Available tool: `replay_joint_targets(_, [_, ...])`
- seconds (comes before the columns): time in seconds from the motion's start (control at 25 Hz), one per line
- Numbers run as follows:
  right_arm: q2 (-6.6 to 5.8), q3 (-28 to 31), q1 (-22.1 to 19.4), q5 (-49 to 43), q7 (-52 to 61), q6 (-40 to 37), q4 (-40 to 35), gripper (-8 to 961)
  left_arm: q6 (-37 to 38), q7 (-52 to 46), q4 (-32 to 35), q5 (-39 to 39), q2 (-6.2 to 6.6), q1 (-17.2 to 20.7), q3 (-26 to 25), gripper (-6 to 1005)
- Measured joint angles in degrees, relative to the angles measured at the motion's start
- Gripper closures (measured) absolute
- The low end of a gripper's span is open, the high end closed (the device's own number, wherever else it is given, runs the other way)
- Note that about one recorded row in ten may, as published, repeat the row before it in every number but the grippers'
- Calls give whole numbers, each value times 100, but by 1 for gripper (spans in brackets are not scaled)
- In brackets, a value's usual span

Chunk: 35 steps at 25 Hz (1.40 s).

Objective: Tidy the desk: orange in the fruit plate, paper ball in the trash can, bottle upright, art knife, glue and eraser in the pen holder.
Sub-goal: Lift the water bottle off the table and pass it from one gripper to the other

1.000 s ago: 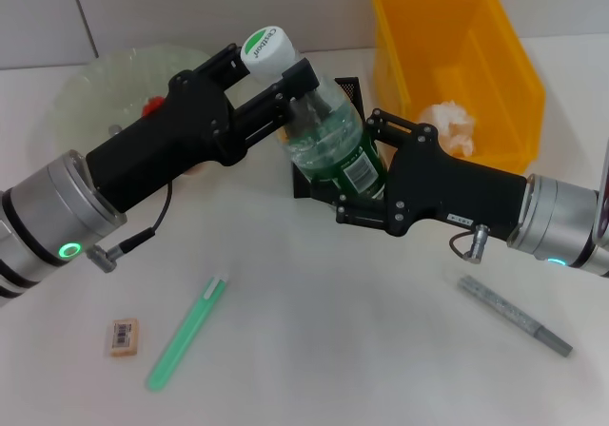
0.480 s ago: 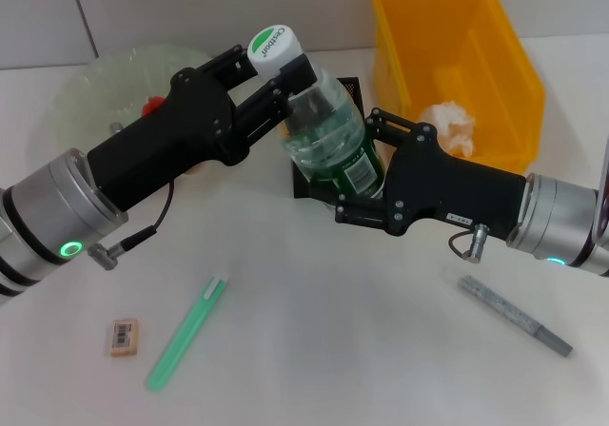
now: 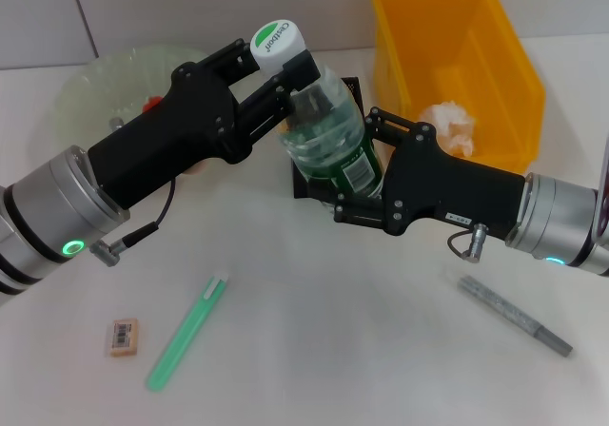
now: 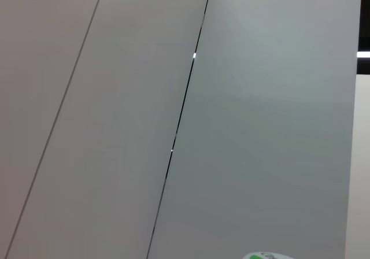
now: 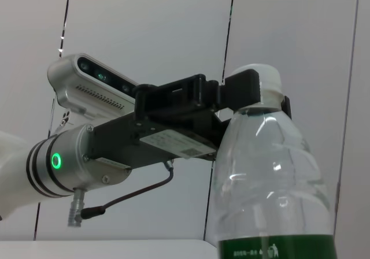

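Surface: white desk.
Grippers: left gripper, right gripper both clamp water bottle, nearly upright.
Done: paper ball binned.
Left: eraser, glue stick, art knife.

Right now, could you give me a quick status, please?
Left tool shut on bottle neck. Right tool shut on its body. Bottle near upright, pen holder close behind.
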Motion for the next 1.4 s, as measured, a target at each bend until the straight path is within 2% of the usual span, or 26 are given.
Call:
replay_joint_targets(0.28, [0, 1, 9, -1, 47, 26, 0, 190, 11, 232, 10, -422, 0, 24, 385, 564])
replay_joint_targets(1.4, [7, 24, 67, -1, 76, -15, 75, 191, -23, 238, 17, -435, 0, 4, 384, 563])
